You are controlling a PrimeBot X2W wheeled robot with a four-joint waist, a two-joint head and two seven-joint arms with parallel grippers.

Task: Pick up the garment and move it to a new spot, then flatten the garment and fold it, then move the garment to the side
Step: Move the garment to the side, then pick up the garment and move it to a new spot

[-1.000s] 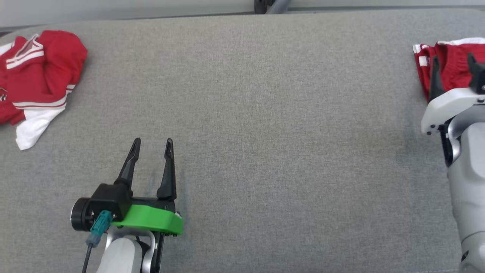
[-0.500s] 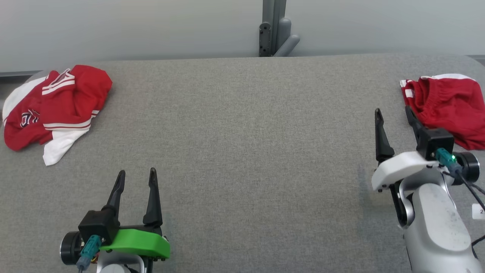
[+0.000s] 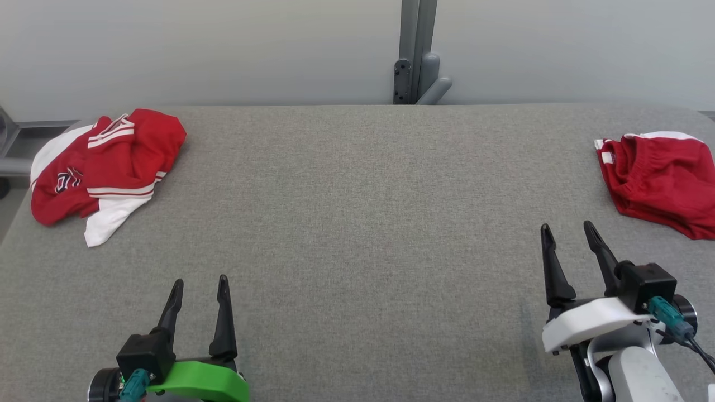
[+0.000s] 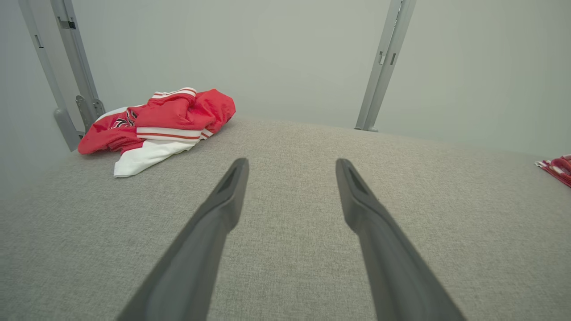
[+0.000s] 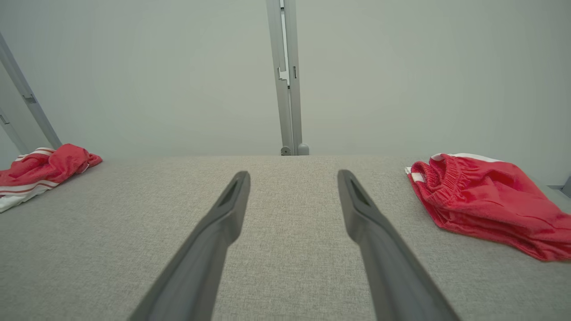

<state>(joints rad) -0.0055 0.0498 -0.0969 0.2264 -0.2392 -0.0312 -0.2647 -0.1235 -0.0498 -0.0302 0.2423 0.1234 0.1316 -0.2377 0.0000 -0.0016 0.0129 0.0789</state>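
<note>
A crumpled red and white garment (image 3: 103, 167) lies at the far left corner of the grey padded table (image 3: 357, 223); the left wrist view has it ahead to the left (image 4: 165, 122). A second red garment with an elastic waistband (image 3: 662, 184) lies folded at the right edge, close ahead and to the right in the right wrist view (image 5: 482, 200). My left gripper (image 3: 200, 280) is open near the front left, nothing between its fingers (image 4: 292, 162). My right gripper (image 3: 567, 226) is open at the front right, apart from the folded garment (image 5: 293, 174).
A grey metal post (image 3: 416, 56) with a bracket stands behind the table's far edge against a pale wall. Another post (image 4: 67, 67) rises behind the left corner. The table's wide middle is bare grey fabric.
The head camera has tilted up, shifting the whole picture. My right gripper has drawn back from the folded red garment toward the front edge, staying open. The garments lie as before.
</note>
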